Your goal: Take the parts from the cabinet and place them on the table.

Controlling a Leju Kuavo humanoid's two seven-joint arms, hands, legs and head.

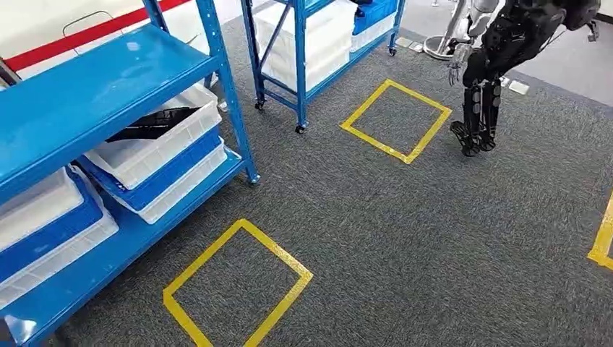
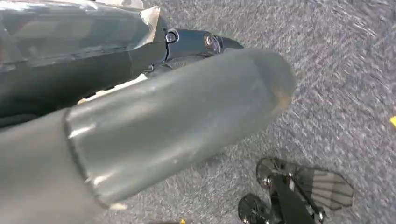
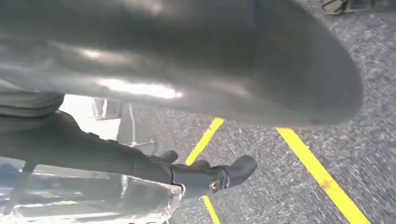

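Note:
The blue shelf cabinet (image 1: 87,94) stands at the left of the head view. A flat black part (image 1: 153,124) lies in a white bin (image 1: 184,141) on its bottom level. More white and blue bins (image 1: 50,224) sit beside and under it. My left hand (image 2: 187,98) hangs over grey carpet, thick grey thumb forward and dark fingers (image 2: 196,42) stretched out, with nothing in it. My right hand (image 3: 187,79) also hangs over the carpet, its dark fingers (image 3: 205,177) apart from the thumb and holding nothing.
A second blue shelf unit on wheels (image 1: 303,43) stands farther back with white bins. Another dark humanoid robot (image 1: 499,65) stands at the far right. Yellow tape squares (image 1: 278,253) (image 1: 376,143) mark the carpet, and more tape (image 1: 603,242) runs at the right edge.

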